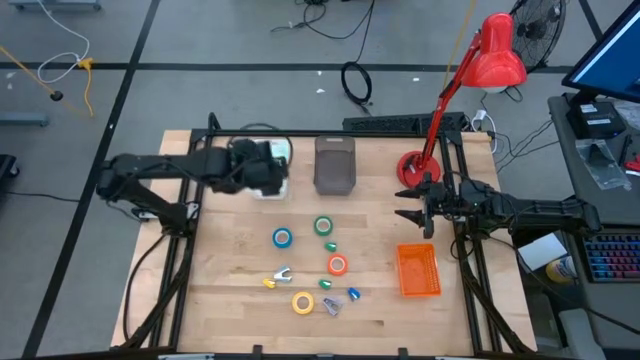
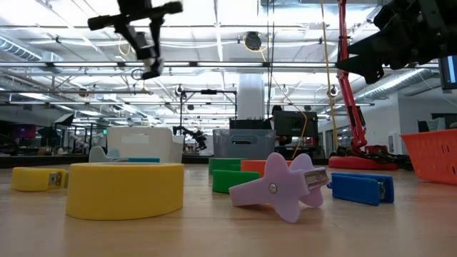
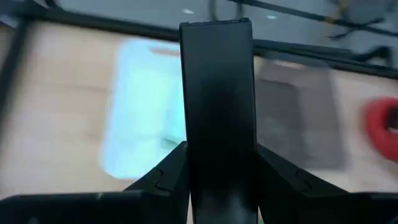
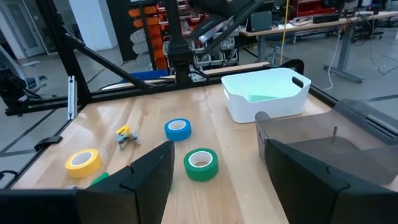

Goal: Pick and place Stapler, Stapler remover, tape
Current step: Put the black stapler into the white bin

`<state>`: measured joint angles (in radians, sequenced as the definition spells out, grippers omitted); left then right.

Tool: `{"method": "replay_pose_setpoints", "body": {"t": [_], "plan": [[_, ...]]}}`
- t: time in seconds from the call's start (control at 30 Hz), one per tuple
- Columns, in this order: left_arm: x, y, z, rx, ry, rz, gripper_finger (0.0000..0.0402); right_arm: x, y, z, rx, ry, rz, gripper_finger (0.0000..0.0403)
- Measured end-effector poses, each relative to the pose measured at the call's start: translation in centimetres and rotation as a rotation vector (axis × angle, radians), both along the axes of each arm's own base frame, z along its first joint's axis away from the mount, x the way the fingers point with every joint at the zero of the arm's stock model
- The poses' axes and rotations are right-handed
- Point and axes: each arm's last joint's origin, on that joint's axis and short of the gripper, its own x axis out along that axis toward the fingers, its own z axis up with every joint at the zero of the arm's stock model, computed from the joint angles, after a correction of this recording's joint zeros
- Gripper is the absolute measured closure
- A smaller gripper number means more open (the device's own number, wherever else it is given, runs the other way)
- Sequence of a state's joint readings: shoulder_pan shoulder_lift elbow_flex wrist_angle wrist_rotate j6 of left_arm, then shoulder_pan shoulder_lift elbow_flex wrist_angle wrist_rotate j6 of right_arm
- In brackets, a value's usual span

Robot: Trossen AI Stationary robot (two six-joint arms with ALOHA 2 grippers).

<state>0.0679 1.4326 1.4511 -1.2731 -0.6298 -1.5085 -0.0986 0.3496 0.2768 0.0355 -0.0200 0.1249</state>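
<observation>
While my left gripper [image 1: 272, 172] hangs over the white bin [image 1: 282, 151] at about ten o'clock on the table, its jaws are clamped on a long black bar, which I take to be the stapler [image 3: 216, 93]. This step is the placing. To do it well, I should centre the bar over the bin's open mouth and keep my wrist level. Then I should come down until the bar's lower end is inside the walls before I let go. Dropping it from up here could make it bounce off the rim or tip the bin.

The tapes lie on the bare wood in the middle. The blue tape [image 1: 283, 238] is near the centre, and the green tape [image 1: 323, 226] sits at two o'clock from it. The orange tape [image 1: 337, 265] is at four o'clock from the blue, and the yellow tape [image 1: 302, 302] is at six o'clock, close to the front edge. Small claw removers [image 1: 275, 278] are scattered among them. The grey bin [image 1: 335, 165] stands at twelve o'clock.

My right gripper [image 1: 410, 205] waits at three o'clock with its jaws apart and nothing between them. The orange basket [image 1: 418, 270] is at six o'clock from it.
</observation>
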Motion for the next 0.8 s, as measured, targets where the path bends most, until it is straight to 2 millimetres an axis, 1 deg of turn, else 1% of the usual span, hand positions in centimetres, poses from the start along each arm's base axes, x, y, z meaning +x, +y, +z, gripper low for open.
{"method": "replay_pose_setpoints", "body": {"t": [0.13, 0.3, 0.4, 0.53, 0.67, 0.8], "plan": [[-0.9, 2.8, -0.1, 0.016, 0.113, 0.014, 0.0266, 0.0, 0.0, 0.0, -0.005, 0.001, 0.003, 0.0161], [-0.7, 6.3, -1.1, 0.029, 0.256, -0.017, 0.0266, 0.0, 0.0, 0.0, -0.005, 0.001, 0.004, 0.0161], [-0.4, 8.2, -2.2, 0.017, 0.363, -0.032, 0.0266, 0.0, 0.0, 0.0, -0.005, 0.002, 0.004, 0.0161], [0.6, 10.6, -4.5, -0.012, 0.495, -0.073, 0.0266, 0.0, 0.0, 0.0, -0.005, 0.002, 0.004, 0.0161], [1.9, 12.4, -6.5, -0.051, 0.525, -0.137, 0.0266, 0.0, 0.0, 0.0, -0.005, 0.002, 0.004, 0.0161], [2.6, 13.7, -7.6, -0.077, 0.513, -0.176, 0.0266, 0.0, 0.0, 0.0, -0.005, 0.002, 0.004, 0.0161]]}}
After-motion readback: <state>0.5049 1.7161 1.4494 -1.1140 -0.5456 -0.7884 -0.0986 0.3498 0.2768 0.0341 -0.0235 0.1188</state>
